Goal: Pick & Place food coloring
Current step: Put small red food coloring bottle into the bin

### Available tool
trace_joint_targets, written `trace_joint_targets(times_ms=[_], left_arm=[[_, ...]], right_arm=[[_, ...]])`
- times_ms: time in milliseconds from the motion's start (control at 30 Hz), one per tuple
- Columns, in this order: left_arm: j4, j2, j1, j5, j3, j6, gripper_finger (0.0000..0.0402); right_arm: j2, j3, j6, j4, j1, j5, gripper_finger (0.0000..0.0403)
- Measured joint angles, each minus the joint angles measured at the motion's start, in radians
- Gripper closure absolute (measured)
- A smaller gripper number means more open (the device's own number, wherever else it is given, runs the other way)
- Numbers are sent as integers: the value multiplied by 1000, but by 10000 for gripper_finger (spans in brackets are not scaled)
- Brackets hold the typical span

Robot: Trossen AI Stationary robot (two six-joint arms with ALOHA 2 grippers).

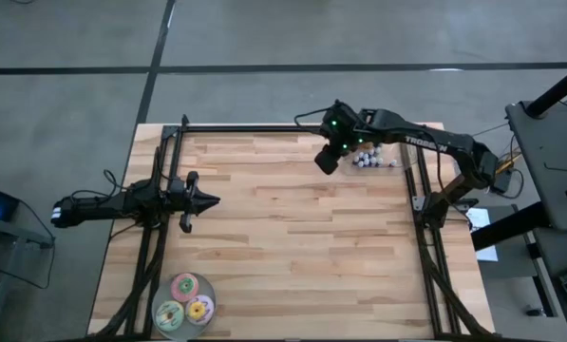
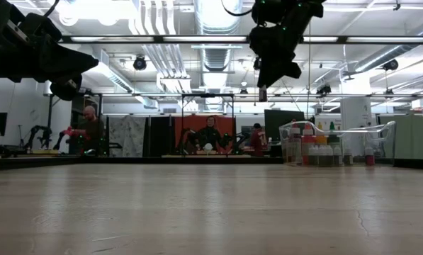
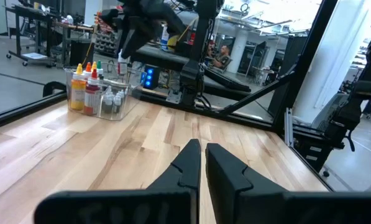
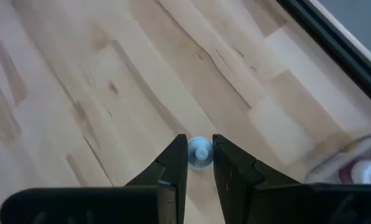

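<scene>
The right gripper (image 4: 199, 163) is hanging high above the pale wooden table (image 1: 292, 247), its dark fingers pinching one tiny pale-capped food coloring bottle (image 4: 200, 153). The low view is showing that bottle dangling from the fingertips well clear of the boards. The remaining small bottles are sitting in the clear plastic bin (image 1: 376, 158) just beside the gripper, near the far right edge. The left gripper (image 3: 199, 163) is waiting low over the left side, fingers pressed almost together. For a clean carry, I'd say it is worth keeping the wrist level and lowering the bottle straight down before releasing, since something this small would tip easily.
</scene>
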Motion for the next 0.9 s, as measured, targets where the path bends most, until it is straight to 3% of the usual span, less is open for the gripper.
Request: trace_joint_targets(times_ms=[567,900], left_arm=[[0,0,0,0,0,0,402],[0,0,0,0,0,0,402]], right_arm=[[-191,-208,-14,-38,-173,54,349],[-278,-382,-4,39,-227,55,349]])
